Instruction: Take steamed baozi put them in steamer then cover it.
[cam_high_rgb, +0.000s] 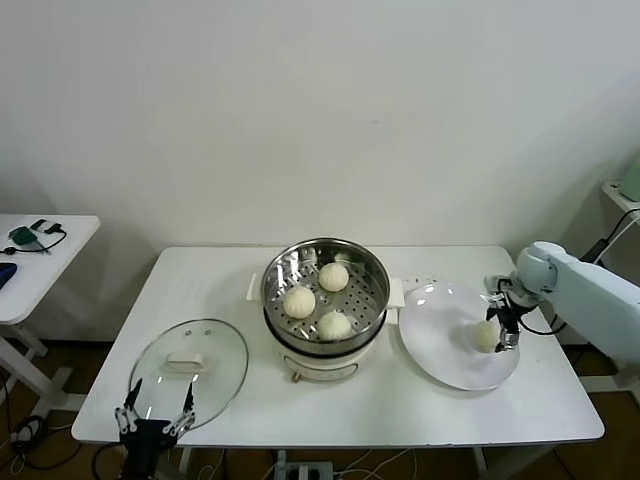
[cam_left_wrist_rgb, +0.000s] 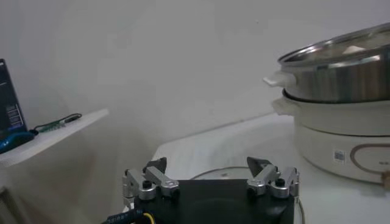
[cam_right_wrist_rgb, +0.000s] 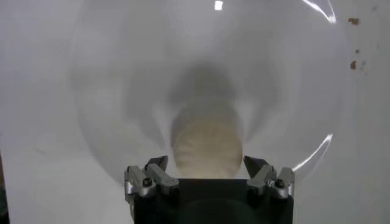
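Observation:
The steamer (cam_high_rgb: 325, 290) stands mid-table on its white pot base (cam_left_wrist_rgb: 341, 140), and three steamed baozi lie in it (cam_high_rgb: 333, 276) (cam_high_rgb: 299, 301) (cam_high_rgb: 335, 325). A fourth baozi (cam_high_rgb: 486, 335) rests on the white plate (cam_high_rgb: 440, 350). My right gripper (cam_high_rgb: 503, 328) is down at this baozi, open. In the right wrist view the bun (cam_right_wrist_rgb: 206, 143) sits just ahead of and between the spread fingers of that gripper (cam_right_wrist_rgb: 207, 165). The cover (cam_high_rgb: 190, 368) lies flat on the table at the left. My left gripper (cam_high_rgb: 155, 415) hovers open at its near edge, holding nothing (cam_left_wrist_rgb: 207, 165).
The plate's rim (cam_right_wrist_rgb: 122, 91) surrounds the bun. A second white table (cam_high_rgb: 40, 260) with cables stands at the far left. The steamer's side handle (cam_left_wrist_rgb: 277, 79) juts toward the cover's side. The table's front edge runs just behind my left gripper.

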